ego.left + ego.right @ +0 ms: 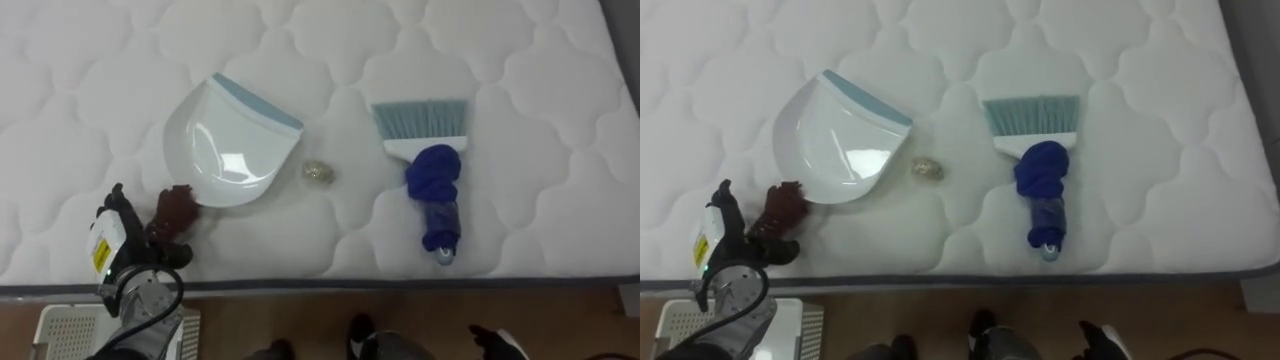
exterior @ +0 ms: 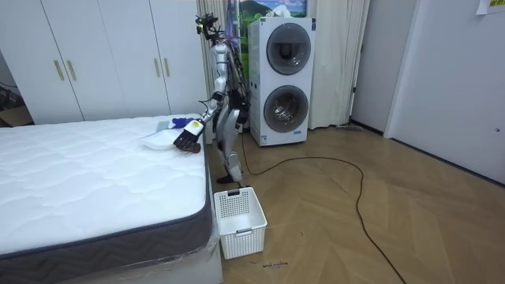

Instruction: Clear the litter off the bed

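Small lump by dustpan: too small to identify, maybe crumpled paper. White basket cut off at bottom edge.

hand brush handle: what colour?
Dark blue, on the brush; bristles pale teal. Shows best in the left eye view.

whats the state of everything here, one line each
mattress: bare
dustpan: flat on the mattress, empty
scrap: loose beside the dustpan, not in it
brush: lying flat, untouched
left hand: at the dustpan's handle
basket: upright beside the mattress
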Available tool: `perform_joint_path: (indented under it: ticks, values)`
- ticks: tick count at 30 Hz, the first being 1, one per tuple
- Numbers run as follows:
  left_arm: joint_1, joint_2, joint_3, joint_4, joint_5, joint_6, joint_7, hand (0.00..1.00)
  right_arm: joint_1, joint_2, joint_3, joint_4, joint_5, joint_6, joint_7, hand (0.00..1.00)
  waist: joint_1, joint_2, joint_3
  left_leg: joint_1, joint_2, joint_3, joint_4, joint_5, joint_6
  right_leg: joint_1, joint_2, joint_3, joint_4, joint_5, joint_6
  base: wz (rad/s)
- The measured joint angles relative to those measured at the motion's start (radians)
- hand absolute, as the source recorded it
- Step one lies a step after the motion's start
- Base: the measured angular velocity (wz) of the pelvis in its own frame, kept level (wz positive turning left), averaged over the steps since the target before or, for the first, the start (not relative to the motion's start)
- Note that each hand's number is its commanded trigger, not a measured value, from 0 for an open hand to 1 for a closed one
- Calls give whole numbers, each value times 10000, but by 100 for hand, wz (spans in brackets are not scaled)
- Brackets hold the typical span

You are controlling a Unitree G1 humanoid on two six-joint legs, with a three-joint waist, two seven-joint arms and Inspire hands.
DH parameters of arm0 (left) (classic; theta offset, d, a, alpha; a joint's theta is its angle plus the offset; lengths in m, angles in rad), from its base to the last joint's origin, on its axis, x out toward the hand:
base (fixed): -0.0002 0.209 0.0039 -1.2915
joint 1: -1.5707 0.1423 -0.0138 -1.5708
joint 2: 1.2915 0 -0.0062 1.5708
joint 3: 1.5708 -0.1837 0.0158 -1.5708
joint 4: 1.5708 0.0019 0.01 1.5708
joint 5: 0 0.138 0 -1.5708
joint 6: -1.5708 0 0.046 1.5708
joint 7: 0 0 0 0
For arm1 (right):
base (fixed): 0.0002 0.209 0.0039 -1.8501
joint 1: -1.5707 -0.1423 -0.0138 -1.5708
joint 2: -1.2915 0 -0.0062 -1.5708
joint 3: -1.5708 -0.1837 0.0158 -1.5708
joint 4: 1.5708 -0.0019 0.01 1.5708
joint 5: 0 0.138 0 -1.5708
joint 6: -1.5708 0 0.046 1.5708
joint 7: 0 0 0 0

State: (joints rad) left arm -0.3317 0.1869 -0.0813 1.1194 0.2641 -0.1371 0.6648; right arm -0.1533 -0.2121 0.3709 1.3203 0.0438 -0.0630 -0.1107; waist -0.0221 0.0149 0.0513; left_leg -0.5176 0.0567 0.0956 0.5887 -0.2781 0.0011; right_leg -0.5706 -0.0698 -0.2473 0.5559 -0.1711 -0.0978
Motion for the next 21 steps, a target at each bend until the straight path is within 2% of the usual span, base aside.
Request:
perform_joint_path:
  ticks: [4,7,12,18,21]
  values:
    - [-6,22,2,0,-81,-2,-19,0,4,-8,2,-2,8,-3,45,0,-35,-1,1,9,7,17,-14,-12,-21,-2,10,2,45,-21,-35,0]
    - [-64,36,-18,5,-553,-10,-162,0,-14,-8,22,18,52,-5,46,0,-84,-14,8,29,1,38,14,-28,-46,-24,-14,19,165,-54,-70,0]
    - [-154,156,-623,253,-1451,-13,-637,0,-134,5,108,-33,365,-10,51,0,-345,0,25,-38,27,64,69,-31,-50,-80,-13,22,195,-70,-93,0]
    - [-370,231,-839,448,-1901,-6,-1165,0,-115,22,223,-107,569,-13,190,0,-647,7,68,-301,59,11,377,-136,-25,-259,-14,-3,371,-104,-83,2]
    - [-760,380,-816,582,-1962,-8,-1284,0,-163,8,252,-113,687,-15,183,0,-682,37,142,-590,127,10,827,-317,-5,-489,-22,1,704,-210,-79,0]
